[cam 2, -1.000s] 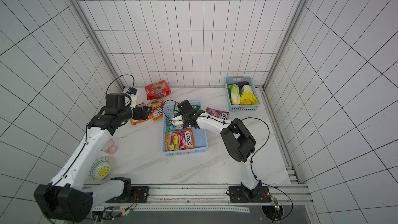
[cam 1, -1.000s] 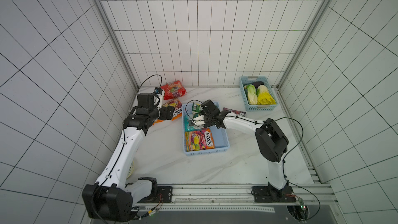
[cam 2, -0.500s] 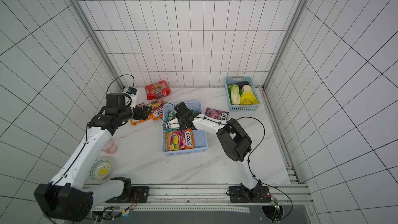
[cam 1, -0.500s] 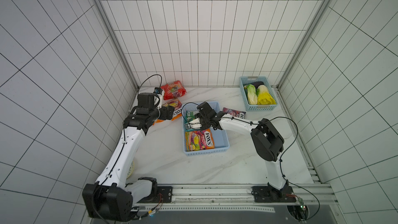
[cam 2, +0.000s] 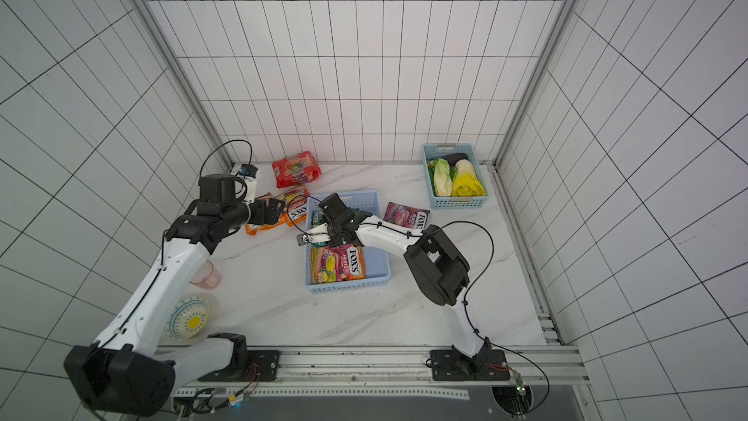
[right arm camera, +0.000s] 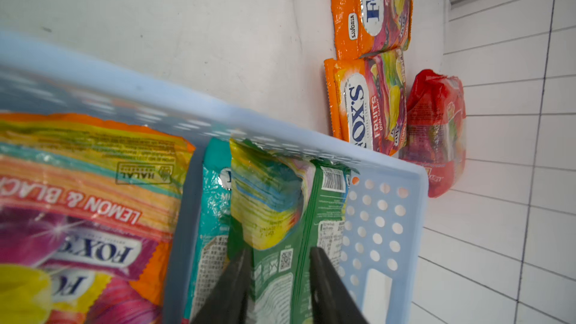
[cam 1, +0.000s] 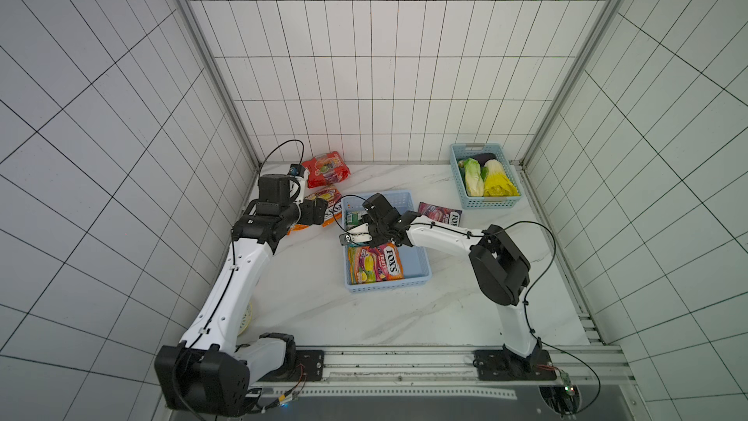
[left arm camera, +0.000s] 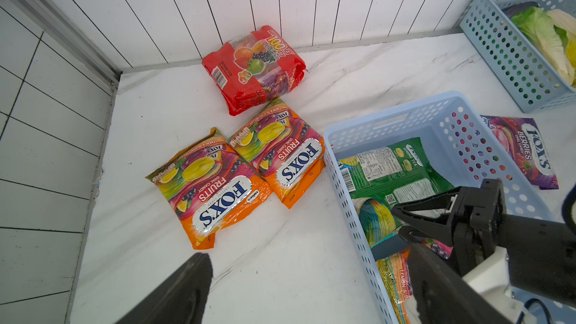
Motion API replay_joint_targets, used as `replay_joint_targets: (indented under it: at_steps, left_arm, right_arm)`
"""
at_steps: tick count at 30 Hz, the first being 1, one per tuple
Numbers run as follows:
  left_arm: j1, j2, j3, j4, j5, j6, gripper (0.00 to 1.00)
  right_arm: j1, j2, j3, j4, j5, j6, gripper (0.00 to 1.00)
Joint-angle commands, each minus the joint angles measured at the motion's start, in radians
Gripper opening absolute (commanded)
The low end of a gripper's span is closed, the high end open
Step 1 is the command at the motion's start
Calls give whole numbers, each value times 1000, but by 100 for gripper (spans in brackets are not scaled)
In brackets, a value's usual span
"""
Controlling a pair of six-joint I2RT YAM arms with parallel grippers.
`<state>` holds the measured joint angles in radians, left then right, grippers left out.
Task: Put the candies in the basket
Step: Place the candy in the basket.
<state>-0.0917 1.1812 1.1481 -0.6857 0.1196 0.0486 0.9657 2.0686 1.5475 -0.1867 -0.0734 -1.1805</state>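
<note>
White arm links [cam 1: 239,277], black joints [cam 1: 500,273] (thin black cables [cam 1: 554,251]).

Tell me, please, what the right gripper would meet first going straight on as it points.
Probably the green glossy plastic candy bag in the pale blue perforated plastic basket, just ahead of the right gripper; depth unclear.

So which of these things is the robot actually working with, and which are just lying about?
Part of the job: pale blue basket, green bag and colourful FOX'S bag inside it; on the table, two orange bags, red bag, purple bag.
Just lying about: vegetable basket, pink cup, patterned plate.
</note>
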Motion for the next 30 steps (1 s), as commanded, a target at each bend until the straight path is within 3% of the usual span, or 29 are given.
replay_joint_targets:
  at_steps: [1,8,10,12,23,25,30]
  left_arm:
    - [3,5,19,21,-6,-7,96]
    - [10,3,11,32,-13,-23,96]
    - [14,-1,-6,48,-9,-33,97]
    - [21,5,-6,51,-8,-42,97]
    - [73,4,-28,74,-32,-84,98]
    - [85,4,-40,84,-21,-88,98]
    - [125,26,-44,91,7,-120,98]
  right_arm:
    - [11,-60,-19,41,3,49,44]
    - [21,-211,-131,93,26,121,54]
    - [25,-251,-165,99,30,143,59]
    - [25,-301,-203,101,35,181,74]
    - [27,-562,-364,57,108,355,91]
    - [28,-606,-386,30,123,383,100]
    - [27,-720,-460,-14,225,464,99]
